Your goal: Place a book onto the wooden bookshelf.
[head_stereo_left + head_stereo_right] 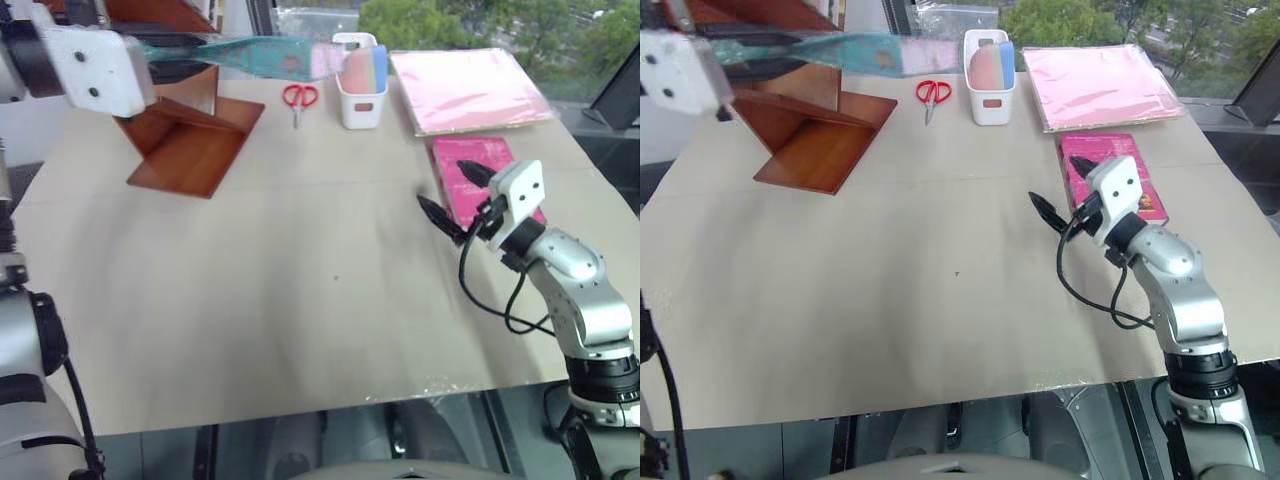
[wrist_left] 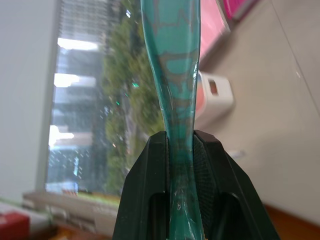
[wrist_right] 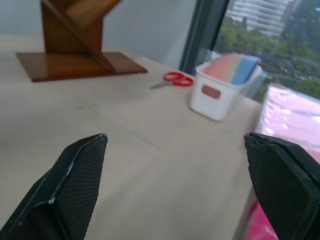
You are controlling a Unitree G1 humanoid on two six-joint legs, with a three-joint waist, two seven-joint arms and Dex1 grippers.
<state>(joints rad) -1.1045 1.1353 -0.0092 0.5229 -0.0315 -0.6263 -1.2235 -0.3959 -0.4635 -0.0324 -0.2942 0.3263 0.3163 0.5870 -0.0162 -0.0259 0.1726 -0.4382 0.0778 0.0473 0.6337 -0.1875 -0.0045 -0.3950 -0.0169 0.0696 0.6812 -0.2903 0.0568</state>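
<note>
Right gripper (image 1: 458, 199) hung spread, empty, near the table's right edge; left gripper (image 2: 181, 150) pinched the book (image 1: 262, 55), glossy, sagging, slip-prone, beside the bookshelf (image 1: 190, 140).

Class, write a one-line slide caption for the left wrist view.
Left gripper clamps the teal book edge-on, white bin behind.
</note>
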